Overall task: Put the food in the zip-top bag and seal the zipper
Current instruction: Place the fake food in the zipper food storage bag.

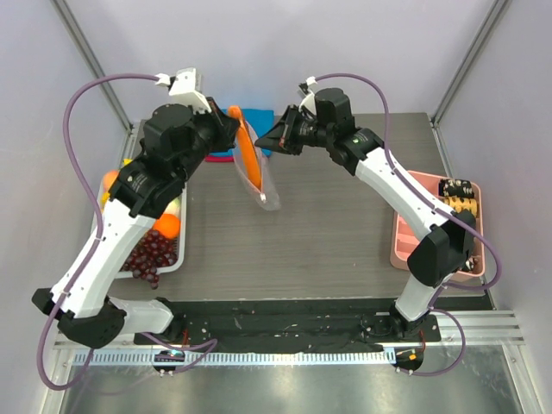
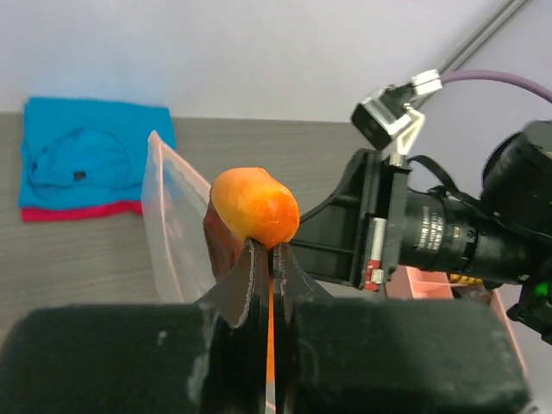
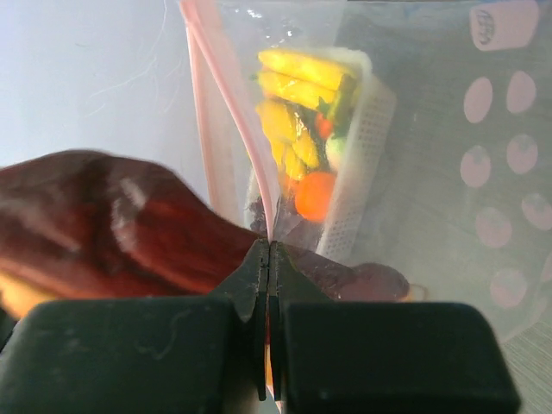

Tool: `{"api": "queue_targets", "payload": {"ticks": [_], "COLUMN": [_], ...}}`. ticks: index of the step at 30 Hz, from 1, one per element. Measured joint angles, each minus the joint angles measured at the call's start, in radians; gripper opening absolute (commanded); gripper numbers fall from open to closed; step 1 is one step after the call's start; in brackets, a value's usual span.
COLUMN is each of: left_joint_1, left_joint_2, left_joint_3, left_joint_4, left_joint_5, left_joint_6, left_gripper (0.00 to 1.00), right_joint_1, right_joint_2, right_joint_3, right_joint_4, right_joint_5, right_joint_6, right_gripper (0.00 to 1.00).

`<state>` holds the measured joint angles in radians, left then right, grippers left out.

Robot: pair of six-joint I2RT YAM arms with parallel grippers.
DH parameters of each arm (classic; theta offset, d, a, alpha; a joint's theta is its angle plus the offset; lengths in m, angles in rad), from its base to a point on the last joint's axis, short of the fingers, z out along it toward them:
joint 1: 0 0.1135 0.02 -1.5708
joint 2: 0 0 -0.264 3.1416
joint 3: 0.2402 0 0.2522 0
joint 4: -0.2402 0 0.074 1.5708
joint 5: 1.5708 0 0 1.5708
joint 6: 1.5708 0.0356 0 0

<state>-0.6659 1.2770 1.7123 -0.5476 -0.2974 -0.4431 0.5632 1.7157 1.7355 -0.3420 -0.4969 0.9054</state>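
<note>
Top external view, nearest: one white basket (image 1: pixel 178 252) at the desk's (image 1: pixel 302 241) left holds unbagged food: one grape bunch (image 1: pixel 151 254), two round oranges (image 1: pixel 168 226), and yellow pieces. One pink tray (image 1: pixel 404 246) sits right. Farther, the left pincer (image 1: pixel 231 129) and right pincer (image 1: pixel 266 138), both pinched tight on the zipper (image 3: pixel 228 121) edge, hang the one zip-top bag (image 1: pixel 267 194) up, probably for loading. One carrot-like piece (image 1: pixel 247 153) appears inside. One blue cloth (image 1: pixel 257 115) lies beyond.
</note>
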Motion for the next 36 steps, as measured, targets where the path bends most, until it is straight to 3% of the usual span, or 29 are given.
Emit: {"api": "queue_targets", "payload": {"ticks": [6, 12, 20, 30, 32, 35, 36], "left_joint_1": [0.152, 0.182, 0.187, 0.275, 0.274, 0.274, 0.274], "left_joint_2": [0.037, 0.123, 0.135, 0.135, 0.139, 0.160, 0.169], "left_joint_3": [-0.024, -0.058, -0.105, -0.120, -0.120, -0.111, -0.109], "left_joint_4": [-0.055, -0.099, -0.092, -0.086, -0.086, -0.090, -0.089], "left_joint_5": [0.174, 0.312, 0.323, 0.353, 0.373, 0.405, 0.414], "left_joint_6": [-0.202, -0.283, -0.287, -0.364, -0.370, -0.377, -0.380], "left_gripper": [0.00, 0.00, 0.00, 0.01, 0.04, 0.23, 0.38], "right_joint_1": [-0.025, -0.034, -0.034, -0.044, -0.044, -0.044, -0.044], "right_joint_2": [-0.029, -0.043, -0.045, -0.050, -0.050, -0.051, -0.051], "right_joint_3": [-0.101, -0.214, -0.246, -0.232, -0.223, -0.214, -0.213], "right_joint_4": [0.110, 0.198, 0.272, 0.334, 0.338, 0.356, 0.359], "right_joint_5": [-0.008, -0.034, -0.052, -0.056, -0.056, -0.060, -0.062], "right_joint_6": [0.040, 0.093, 0.156, 0.228, 0.237, 0.253, 0.254], "right_gripper": [0.01, 0.01, 0.01, 0.01, 0.01, 0.01, 0.01]}}
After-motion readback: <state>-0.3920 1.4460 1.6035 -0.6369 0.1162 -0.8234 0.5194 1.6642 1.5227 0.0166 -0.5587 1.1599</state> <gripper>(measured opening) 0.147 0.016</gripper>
